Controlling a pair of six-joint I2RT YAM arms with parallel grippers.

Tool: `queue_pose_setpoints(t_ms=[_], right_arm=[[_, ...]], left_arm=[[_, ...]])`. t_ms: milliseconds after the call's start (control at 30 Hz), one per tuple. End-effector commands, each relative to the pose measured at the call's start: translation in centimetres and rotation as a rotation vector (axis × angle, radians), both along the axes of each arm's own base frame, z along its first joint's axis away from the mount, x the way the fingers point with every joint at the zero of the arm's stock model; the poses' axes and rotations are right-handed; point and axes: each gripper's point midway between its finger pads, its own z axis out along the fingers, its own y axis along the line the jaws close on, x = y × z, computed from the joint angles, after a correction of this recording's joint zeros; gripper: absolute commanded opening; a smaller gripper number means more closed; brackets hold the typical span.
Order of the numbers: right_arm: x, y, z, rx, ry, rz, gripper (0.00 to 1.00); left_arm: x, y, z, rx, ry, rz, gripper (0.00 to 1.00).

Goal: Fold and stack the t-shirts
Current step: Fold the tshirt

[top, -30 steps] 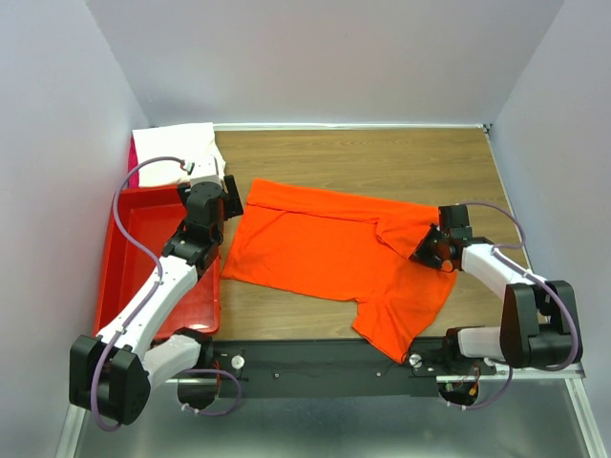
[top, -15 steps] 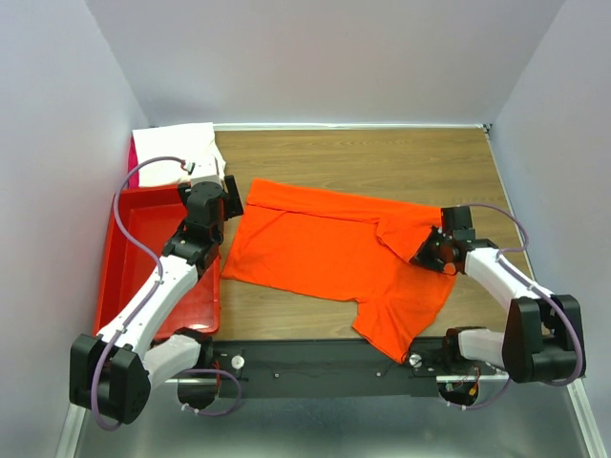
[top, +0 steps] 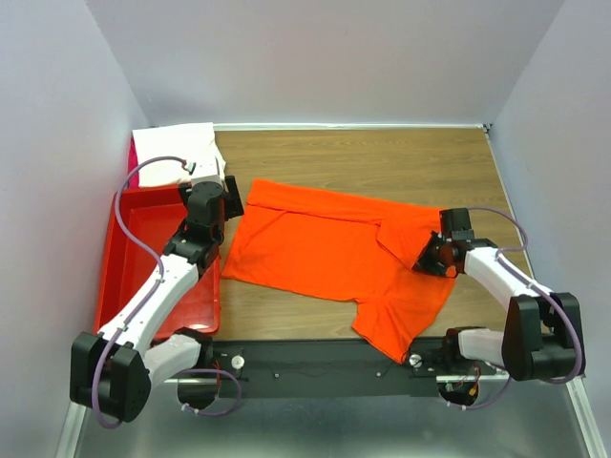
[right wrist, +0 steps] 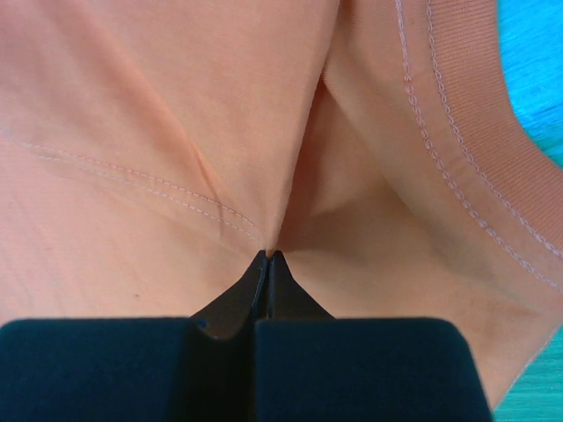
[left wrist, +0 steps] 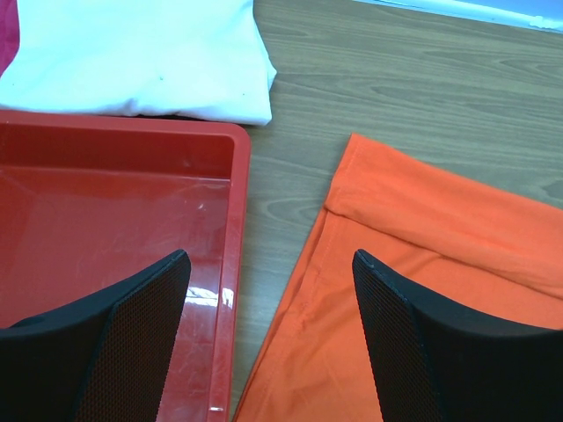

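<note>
The orange-red t-shirt (top: 325, 248) lies spread on the wooden table, its far edge folded over. My right gripper (top: 427, 256) is shut on a pinch of the shirt's cloth (right wrist: 264, 176) near its right sleeve. My left gripper (top: 222, 205) is open and empty, above the gap between the red bin and the shirt's left edge (left wrist: 422, 264). The white t-shirt (top: 177, 153) lies folded at the far left, and also shows in the left wrist view (left wrist: 141, 53). A sliver of the pink t-shirt (top: 133, 157) shows beside it.
The red plastic bin (top: 134, 258) stands on the left side of the table, its rim (left wrist: 239, 229) right under my left gripper. Grey walls close in the table on three sides. A black rail (top: 315, 363) runs along the near edge.
My right gripper has shifted slightly toward the near right with the shirt's cloth pinched in it. The left arm has not moved.
</note>
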Motion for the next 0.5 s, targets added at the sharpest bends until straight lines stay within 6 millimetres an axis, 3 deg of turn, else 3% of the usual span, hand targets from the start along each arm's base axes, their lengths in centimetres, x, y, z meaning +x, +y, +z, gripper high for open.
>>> queue_pose_setpoints(t_ms=[0, 133, 200, 233, 267, 333, 367, 400, 433, 467], right_arm=[[-1.1, -0.5, -0.9, -0.025, 0.052, 0.005, 0.05], [0.1, -1.0, 0.2, -0.053, 0.009, -0.003, 0.23], [2.2, -1.2, 2.2, -0.070, -0.056, -0.008, 0.35], [3.0, -1.7, 2.8, -0.093, -0.075, -0.014, 0.37], [4.9, -2.5, 4.7, -0.135, -0.131, -0.031, 0.38], [6.5, -4.0, 5.7, -0.182, -0.154, -0.067, 0.38], [7.4, -5.6, 6.2, -0.191, -0.165, -0.104, 0.38], [8.6, -6.4, 7.4, -0.184, -0.195, -0.121, 0.38], [9.7, -6.6, 8.0, -0.148, -0.226, -0.124, 0.38], [10.2, -8.0, 7.9, -0.145, -0.228, -0.162, 0.38]], left_arm=[[0.3, -0.2, 0.1, 0.004, -0.006, -0.011, 0.82], [0.5, -0.3, -0.4, 0.006, 0.009, -0.013, 0.82], [0.9, -1.2, -0.8, -0.011, 0.029, -0.050, 0.82], [1.1, -1.7, -0.9, -0.020, 0.042, -0.070, 0.82], [1.7, -2.7, -0.9, -0.042, 0.055, -0.105, 0.82], [2.4, -3.7, -1.1, -0.057, 0.081, -0.142, 0.81], [3.0, -4.2, -2.2, -0.057, 0.118, -0.153, 0.80], [4.0, -5.0, -1.2, -0.072, 0.108, -0.175, 0.80], [4.4, -5.4, -1.5, -0.071, 0.129, -0.184, 0.80], [5.1, -6.0, -3.1, -0.068, 0.179, -0.199, 0.79]])
